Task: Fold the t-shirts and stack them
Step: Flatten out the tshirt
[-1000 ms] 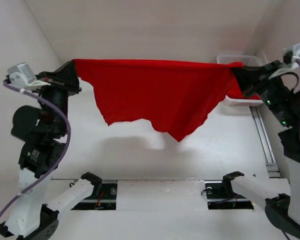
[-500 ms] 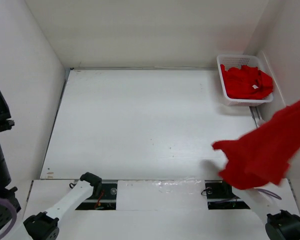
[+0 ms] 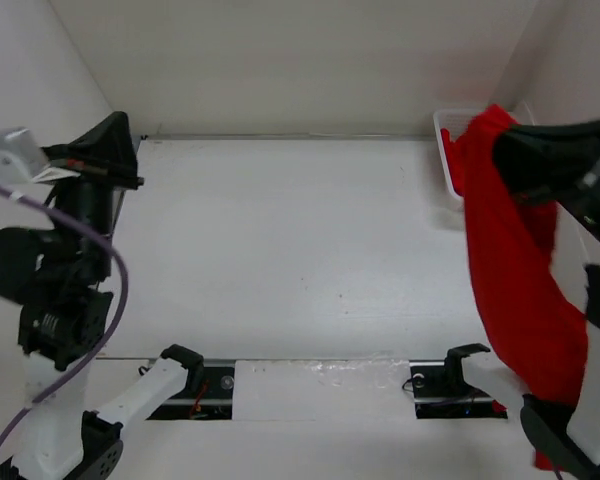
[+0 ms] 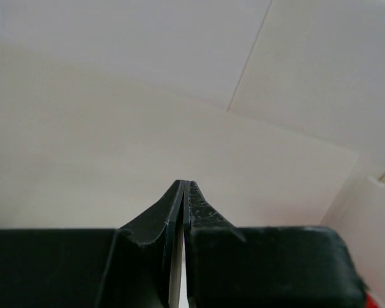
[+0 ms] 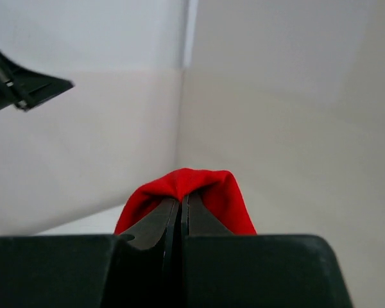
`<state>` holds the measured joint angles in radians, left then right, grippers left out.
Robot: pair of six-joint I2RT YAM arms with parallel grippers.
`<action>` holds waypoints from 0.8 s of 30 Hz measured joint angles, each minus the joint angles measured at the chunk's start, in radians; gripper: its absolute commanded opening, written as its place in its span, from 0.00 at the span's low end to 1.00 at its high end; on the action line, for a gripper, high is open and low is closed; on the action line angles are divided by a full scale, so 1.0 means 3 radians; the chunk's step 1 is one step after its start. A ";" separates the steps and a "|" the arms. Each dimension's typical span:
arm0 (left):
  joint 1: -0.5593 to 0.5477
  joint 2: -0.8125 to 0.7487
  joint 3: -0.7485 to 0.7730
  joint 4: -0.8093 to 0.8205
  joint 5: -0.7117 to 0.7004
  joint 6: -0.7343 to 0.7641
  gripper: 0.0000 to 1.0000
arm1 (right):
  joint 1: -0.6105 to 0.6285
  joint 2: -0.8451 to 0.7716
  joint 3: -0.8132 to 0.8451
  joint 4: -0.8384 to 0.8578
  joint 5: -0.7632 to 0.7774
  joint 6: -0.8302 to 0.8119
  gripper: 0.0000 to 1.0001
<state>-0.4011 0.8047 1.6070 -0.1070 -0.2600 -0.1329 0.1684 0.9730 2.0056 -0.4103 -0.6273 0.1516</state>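
1. T-shirt [image 3: 515, 300] hangs lengthwise from the right gripper [image 5: 181, 204], pinched at its top, at the far right above the table [image 3: 280, 250].
2. Left gripper [image 4: 183, 191], closed on nothing, is well apart to the left.

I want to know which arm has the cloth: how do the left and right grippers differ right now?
The right gripper is shut on a red t-shirt, which hangs down from it. The left gripper pinches nothing. The right gripper is on the right by the white basket, while the left gripper is at the far left. Both have their jaws closed.
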 measured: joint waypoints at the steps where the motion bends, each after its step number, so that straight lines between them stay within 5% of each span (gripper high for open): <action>1: 0.0000 0.0061 -0.0112 0.0017 -0.0034 -0.0037 0.00 | 0.0052 0.0104 -0.0193 0.0106 -0.0061 0.0057 0.00; 3: 0.0000 0.0210 -0.0314 0.0043 -0.0130 -0.0125 0.00 | 0.0305 0.0373 -0.0573 0.0266 -0.0079 0.0126 0.00; 8: 0.0000 0.0618 -0.0762 0.0118 -0.0367 -0.0381 0.00 | 0.1406 0.1497 -0.0947 0.0389 0.0799 -0.0047 0.05; 11: -0.0001 0.0950 -0.0910 0.0103 -0.0539 -0.0590 0.00 | 0.1726 0.2394 -0.0838 0.0460 0.0965 -0.0056 0.39; 12: -0.0001 0.1047 -0.0960 0.0090 -0.0600 -0.0662 0.00 | 0.1781 0.2708 -0.0757 0.0431 0.0959 -0.0043 0.76; 13: -0.0001 0.1123 -0.1006 0.0080 -0.0652 -0.0731 0.02 | 0.1808 0.3025 -0.0642 0.0403 0.0936 -0.0009 0.81; 16: 0.0000 0.1286 -0.1138 -0.0042 -0.0825 -0.0914 0.41 | 0.1804 0.3801 -0.0267 0.0294 0.0899 0.0027 1.00; 17: 0.0006 0.1308 -0.1171 -0.0078 -0.0862 -0.0968 0.77 | 0.1776 0.3951 -0.0211 0.0251 0.0890 0.0045 1.00; 18: 0.0013 0.1317 -0.1194 -0.0117 -0.0896 -0.1012 0.94 | 0.1741 0.4035 -0.0205 0.0196 0.0882 0.0058 1.00; 24: 0.0036 0.1317 -0.1245 -0.0135 -0.0933 -0.1249 1.00 | 0.1357 0.3613 -0.0683 0.0263 0.0858 0.0275 1.00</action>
<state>-0.3904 1.1999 1.2335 -0.1474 -0.5400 -0.5076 0.5755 2.0567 1.8008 -0.3313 -0.3698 0.2340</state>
